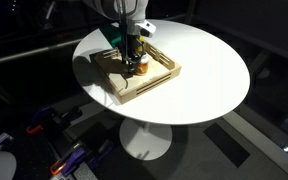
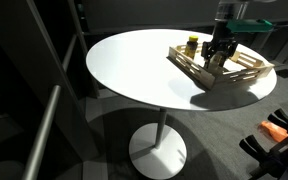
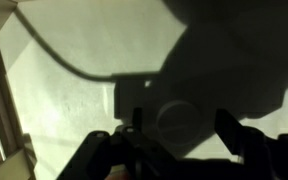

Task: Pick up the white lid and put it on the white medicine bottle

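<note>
A wooden tray (image 1: 134, 88) sits on the round white table in both exterior views. My gripper (image 1: 134, 52) hangs low over the tray, also seen in an exterior view (image 2: 218, 58). The short white medicine bottle (image 1: 140, 69) with an orange band stands in the tray just beside the fingers. In the wrist view the round white lid (image 3: 177, 122) lies flat in deep shadow. It is between the two spread fingers of my gripper (image 3: 180, 114), which do not touch it. The gripper is open.
A dark bottle with a yellow cap (image 2: 192, 44) stands at the tray's far corner (image 2: 246, 72). The tray's slatted walls ring the gripper. The white table (image 1: 209, 60) extends around the tray. Dark floor and equipment lie below.
</note>
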`<action>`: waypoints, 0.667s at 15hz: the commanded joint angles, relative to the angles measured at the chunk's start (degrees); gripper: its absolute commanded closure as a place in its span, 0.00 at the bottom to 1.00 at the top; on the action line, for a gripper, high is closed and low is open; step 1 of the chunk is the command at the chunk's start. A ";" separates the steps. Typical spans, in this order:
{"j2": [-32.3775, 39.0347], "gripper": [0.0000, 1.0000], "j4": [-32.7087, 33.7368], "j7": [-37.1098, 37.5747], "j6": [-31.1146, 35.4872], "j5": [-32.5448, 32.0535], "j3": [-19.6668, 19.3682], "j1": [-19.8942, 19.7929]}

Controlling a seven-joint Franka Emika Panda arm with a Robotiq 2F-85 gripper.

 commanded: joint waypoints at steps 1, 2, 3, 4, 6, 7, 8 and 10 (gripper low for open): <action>0.76 0.25 1.58 0.09 0.05 -0.64 -0.45 0.53; 0.75 0.30 1.57 0.14 0.12 -0.75 -0.50 0.59; 0.72 0.31 1.52 0.23 0.20 -0.93 -0.58 0.66; 0.67 0.34 1.48 0.30 0.24 -1.07 -0.65 0.70; 0.44 0.45 1.29 0.45 0.28 -1.39 -0.80 0.77; 0.38 0.51 1.22 0.25 0.14 -1.13 -0.71 0.62; 0.32 0.55 1.15 0.29 0.10 -1.12 -0.74 0.62; -0.55 0.59 0.70 0.13 -0.04 -1.00 -0.65 0.62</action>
